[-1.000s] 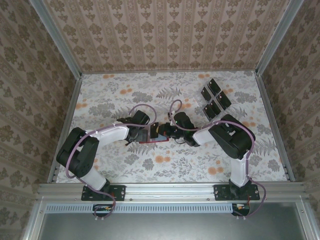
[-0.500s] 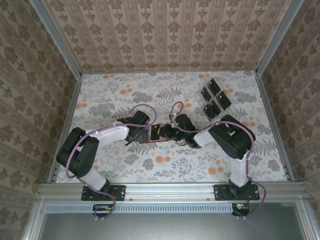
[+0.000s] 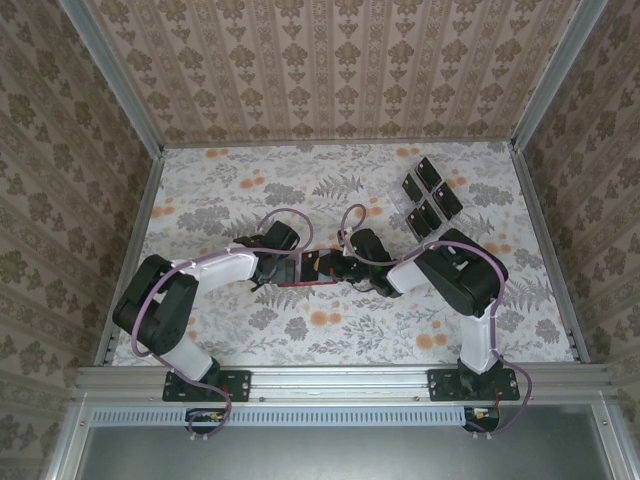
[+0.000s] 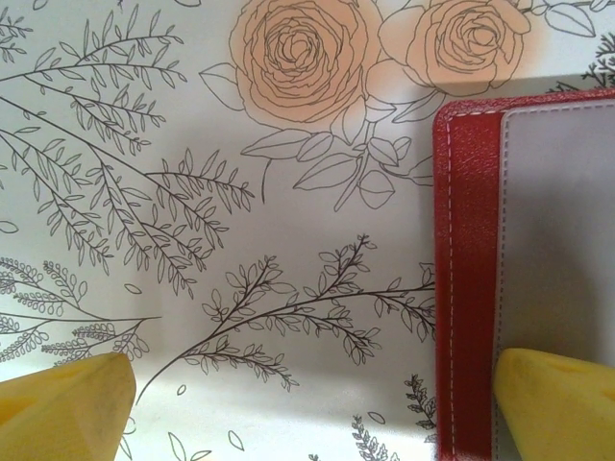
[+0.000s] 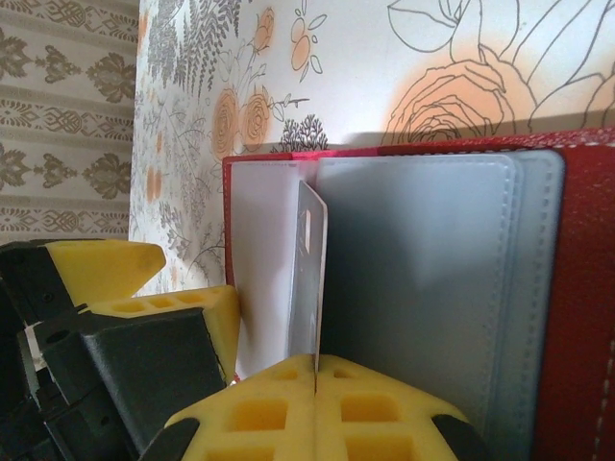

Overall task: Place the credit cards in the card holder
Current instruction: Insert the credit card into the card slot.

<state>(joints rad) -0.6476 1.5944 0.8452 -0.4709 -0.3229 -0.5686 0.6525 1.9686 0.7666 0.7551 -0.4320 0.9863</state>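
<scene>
The red card holder lies open on the floral table, grey pockets facing up. My right gripper is shut on one credit card, which stands on edge over the holder's inner face beside a pocket. My left gripper is open: one finger rests on the holder's inner lining, the other is over bare table. From above, the two grippers meet over the holder. Other dark credit cards lie at the back right.
The spare cards sit in a clear plastic tray at the back right, near the right wall. Patterned walls close the table on three sides. The left gripper's yellow finger stands close beside the held card.
The right gripper has edged slightly right with the card over the open holder. The left arm has stayed where it was.
</scene>
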